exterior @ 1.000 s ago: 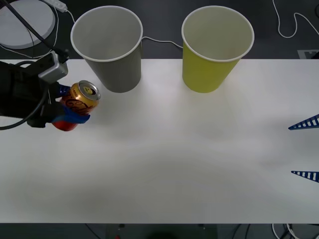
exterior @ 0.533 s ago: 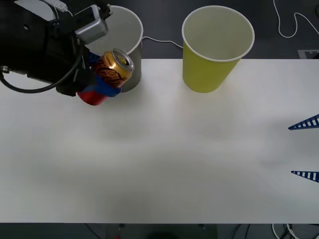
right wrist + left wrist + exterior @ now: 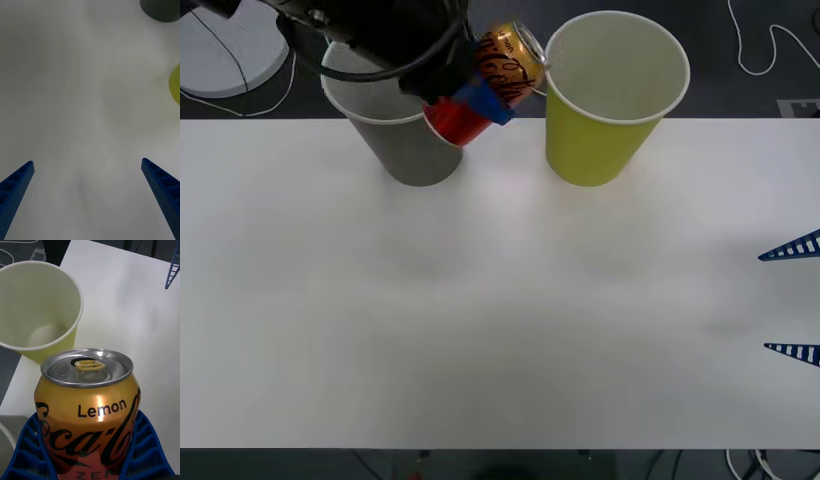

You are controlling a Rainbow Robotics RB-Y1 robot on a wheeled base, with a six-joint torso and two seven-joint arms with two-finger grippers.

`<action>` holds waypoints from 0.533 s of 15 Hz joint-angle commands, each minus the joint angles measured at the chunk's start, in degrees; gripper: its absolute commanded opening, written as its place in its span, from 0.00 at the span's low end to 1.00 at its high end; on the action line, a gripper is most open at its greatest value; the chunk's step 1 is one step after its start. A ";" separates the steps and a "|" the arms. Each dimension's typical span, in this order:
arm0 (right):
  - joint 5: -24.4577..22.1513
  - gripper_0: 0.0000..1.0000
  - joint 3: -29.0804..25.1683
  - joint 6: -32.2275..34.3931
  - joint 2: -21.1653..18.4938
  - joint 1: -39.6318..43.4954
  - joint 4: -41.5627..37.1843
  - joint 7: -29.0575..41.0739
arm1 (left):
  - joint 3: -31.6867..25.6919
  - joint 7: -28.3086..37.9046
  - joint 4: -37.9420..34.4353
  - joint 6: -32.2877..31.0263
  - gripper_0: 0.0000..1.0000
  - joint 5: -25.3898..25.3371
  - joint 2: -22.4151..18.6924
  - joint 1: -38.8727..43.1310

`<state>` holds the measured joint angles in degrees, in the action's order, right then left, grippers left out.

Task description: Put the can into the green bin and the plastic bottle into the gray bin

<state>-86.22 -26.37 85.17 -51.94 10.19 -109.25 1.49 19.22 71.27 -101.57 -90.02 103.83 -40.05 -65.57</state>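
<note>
left end effector [image 3: 480, 100] pinching the can [image 3: 502, 65] — tilted, beside the green bin [image 3: 616, 100] rim

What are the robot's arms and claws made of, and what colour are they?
The left gripper has bright blue fingers of ribbed, lattice-like plastic. The arm behind it is black and bulky, with black cables looping round it. The right gripper has the same blue fingers: long, tapering to points, with open cells and a dotted surface.

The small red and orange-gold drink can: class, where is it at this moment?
In the front view, the can hangs tilted in the left pincer, above the table's far edge, between the gray paper cup and yellow-green paper cup.
</note>
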 commanded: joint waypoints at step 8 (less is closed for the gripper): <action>-0.01 1.00 0.00 0.00 0.00 0.00 0.00 0.00 | 23.06 6.25 31.52 12.94 0.00 1.28 11.04 -27.68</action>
<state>-86.22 -26.37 85.17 -51.94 10.19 -109.25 1.49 40.61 77.41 -73.28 -78.25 105.05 -30.36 -91.10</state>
